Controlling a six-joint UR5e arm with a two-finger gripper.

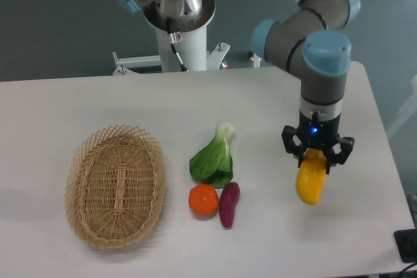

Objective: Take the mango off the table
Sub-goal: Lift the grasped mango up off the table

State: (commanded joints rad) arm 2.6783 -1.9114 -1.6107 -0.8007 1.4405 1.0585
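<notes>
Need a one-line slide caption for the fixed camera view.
UR5e claw shut on the mango, hanging over the white table right of the bok choy.
</notes>
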